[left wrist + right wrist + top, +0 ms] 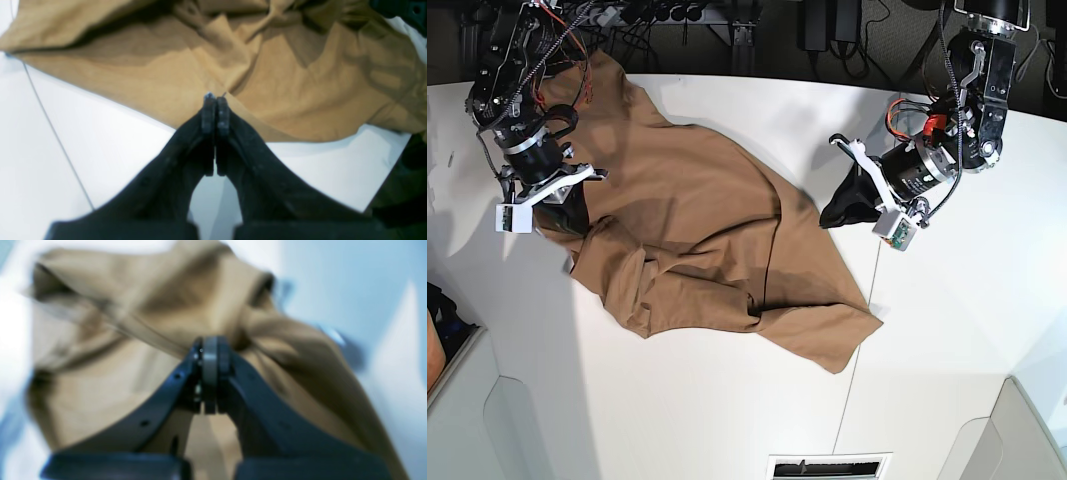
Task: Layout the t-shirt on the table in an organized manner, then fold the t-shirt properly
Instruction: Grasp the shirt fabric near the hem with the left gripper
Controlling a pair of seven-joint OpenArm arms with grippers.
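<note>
Right gripper [210, 350]: jaws pinching t-shirt [697, 230]; left gripper [216, 100]: jaws pressed together, empty, above the shirt's edge

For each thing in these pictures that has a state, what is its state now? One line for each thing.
Tan-brown soft cloth t-shirt: crumpled and wrinkled on the table, not laid flat, not folded.
Large flat white table: partly covered by the shirt.
Left gripper: fingers shut, empty, above the shirt's edge.
Right gripper: fingers shut on the t-shirt, pinching a bunch of cloth.
</note>
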